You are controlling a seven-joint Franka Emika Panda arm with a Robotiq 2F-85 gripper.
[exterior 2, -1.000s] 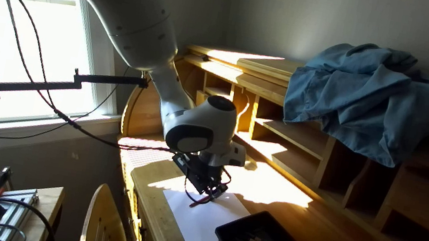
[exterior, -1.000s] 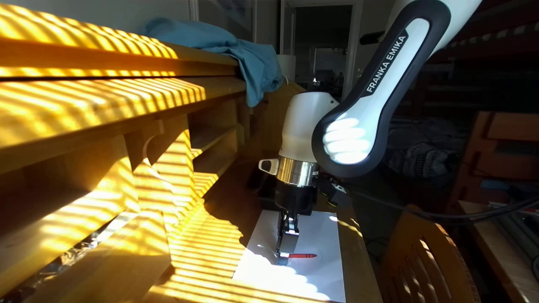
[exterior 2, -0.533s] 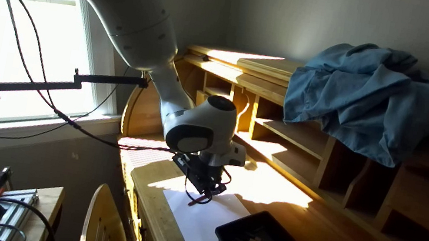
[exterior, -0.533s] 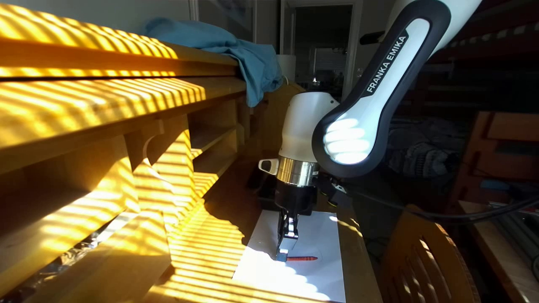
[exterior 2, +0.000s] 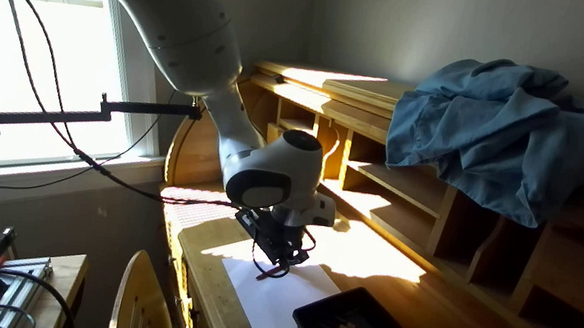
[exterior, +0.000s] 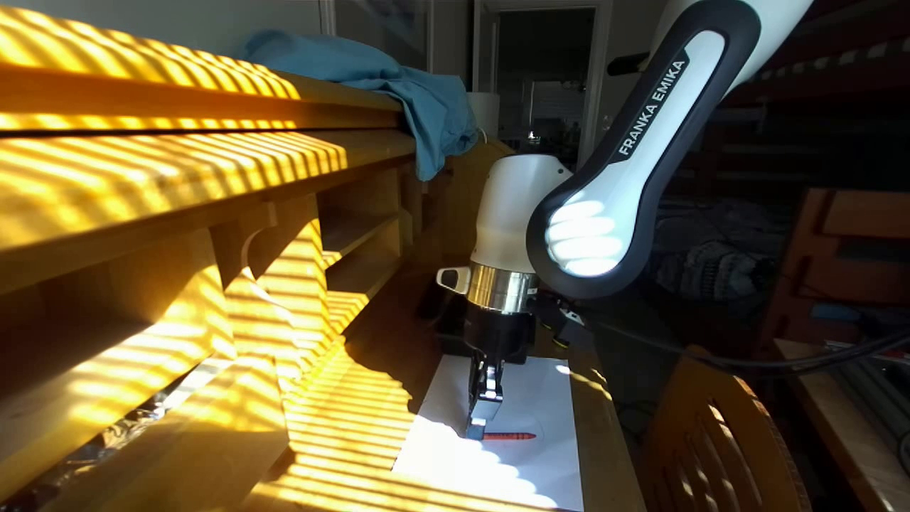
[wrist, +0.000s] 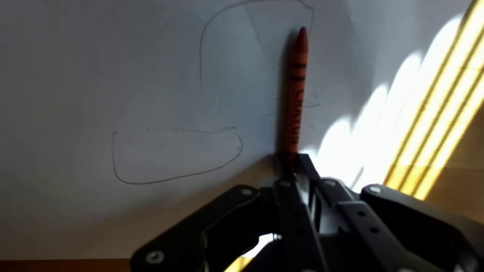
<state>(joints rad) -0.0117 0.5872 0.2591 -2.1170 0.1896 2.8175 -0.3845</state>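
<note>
Tapering, the crayon (black-lettered) looks red.

Robot arm in glossy white with rounded segments, thick black edging and white capitals reading FRANKA EMIKA on black; a shiny metal ring separates the pale wrist from a black housing; slender dark cables run beside it; the jointed black gripper has narrow fingers and round, silvery screw heads
</note>
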